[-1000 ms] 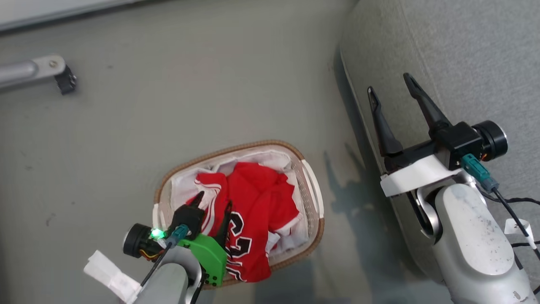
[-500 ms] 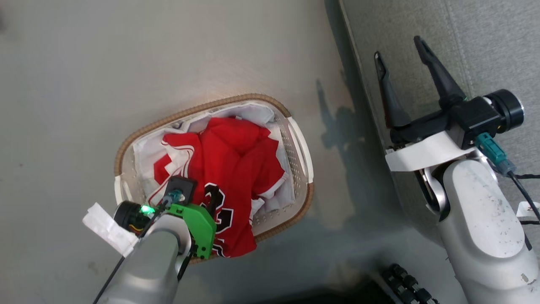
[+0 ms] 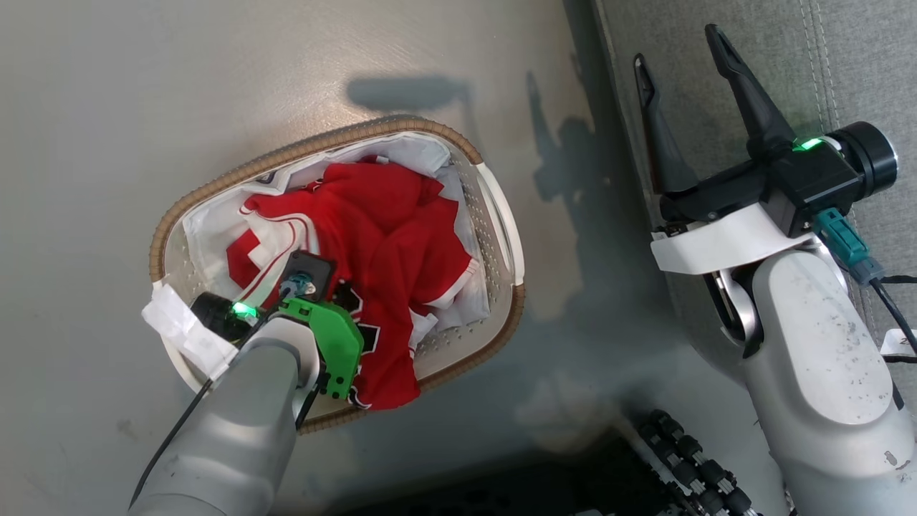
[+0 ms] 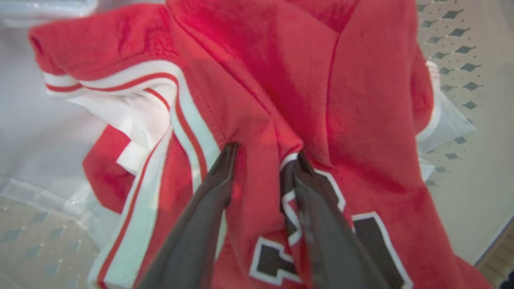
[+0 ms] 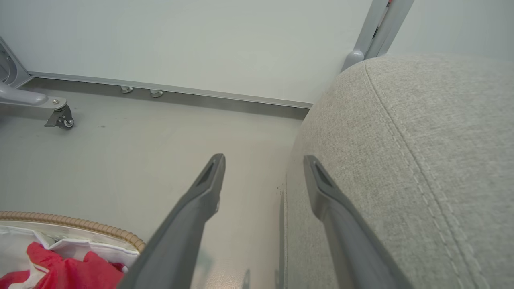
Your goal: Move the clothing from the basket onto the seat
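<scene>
Clothing point(image 3: 387, 229) heaped in basket point(image 3: 401, 129), centre-left of head view. Left gripper point(image 4: 265, 151) down in pile, fingers narrow astride red fold, likely for lift; firm grip unclear. Right gripper point(image 3: 675, 46) wide, empty, upper right by seat point(image 3: 860, 57) edge.

This looks like a robotics test room dressed with a few household pieces, not a lived-in home. The smooth, bare grey floor point(image 3: 143, 86) runs to a plain pale wall panel point(image 5: 200, 36) finished at its foot with a thin aluminium strip point(image 5: 180, 91). A grey metal frame leg on a small black caster point(image 5: 60, 116) stands near that wall. The domestic props are a large grey fabric-upholstered sofa cushion point(image 5: 421, 160) and, on the floor beside it, an oval white perforated plastic basket with a brown woven rim point(image 3: 315, 143) holding soft red sports jerseys point(image 3: 387, 229).
</scene>
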Controlling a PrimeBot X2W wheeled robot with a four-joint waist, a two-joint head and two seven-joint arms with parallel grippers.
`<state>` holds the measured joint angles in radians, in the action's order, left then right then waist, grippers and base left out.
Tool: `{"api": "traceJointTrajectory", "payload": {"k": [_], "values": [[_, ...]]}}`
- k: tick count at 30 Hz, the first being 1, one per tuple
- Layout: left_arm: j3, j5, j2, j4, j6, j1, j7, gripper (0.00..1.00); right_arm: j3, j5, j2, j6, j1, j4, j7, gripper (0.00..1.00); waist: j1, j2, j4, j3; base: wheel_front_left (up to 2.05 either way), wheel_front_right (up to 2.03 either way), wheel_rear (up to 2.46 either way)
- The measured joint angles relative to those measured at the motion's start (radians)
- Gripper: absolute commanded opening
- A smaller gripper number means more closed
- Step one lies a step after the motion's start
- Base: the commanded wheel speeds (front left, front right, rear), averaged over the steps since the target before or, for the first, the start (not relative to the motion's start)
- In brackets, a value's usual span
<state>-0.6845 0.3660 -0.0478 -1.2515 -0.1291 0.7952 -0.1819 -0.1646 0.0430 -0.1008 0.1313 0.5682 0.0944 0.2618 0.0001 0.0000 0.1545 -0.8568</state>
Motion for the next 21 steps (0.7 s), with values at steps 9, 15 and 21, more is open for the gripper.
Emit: {"api": "traceJointTrajectory", "payload": {"k": [9,15,21], "values": [[0.0,0.025,-0.002,0.051,0.001,-0.022,-0.076,0.0,-0.018,0.002,0.004,0.0,-0.015,0.044,0.0,1.0,0.0,0.0,-0.001,0.072,0.0,0.0,0.0],[0.073,0.01,-0.025,0.279,0.02,-0.142,-0.082,0.0,-0.013,0.007,0.004,0.0,-0.086,0.087,0.0,1.0,-0.0001,0.0,-0.022,0.177,0.0,0.0,0.0],[0.139,-0.052,-0.034,0.464,0.017,-0.281,-0.082,0.0,-0.013,0.019,0.006,0.0,-0.18,0.125,0.0,1.0,-0.0002,0.0,-0.054,0.309,0.0,0.0,0.0]]}}
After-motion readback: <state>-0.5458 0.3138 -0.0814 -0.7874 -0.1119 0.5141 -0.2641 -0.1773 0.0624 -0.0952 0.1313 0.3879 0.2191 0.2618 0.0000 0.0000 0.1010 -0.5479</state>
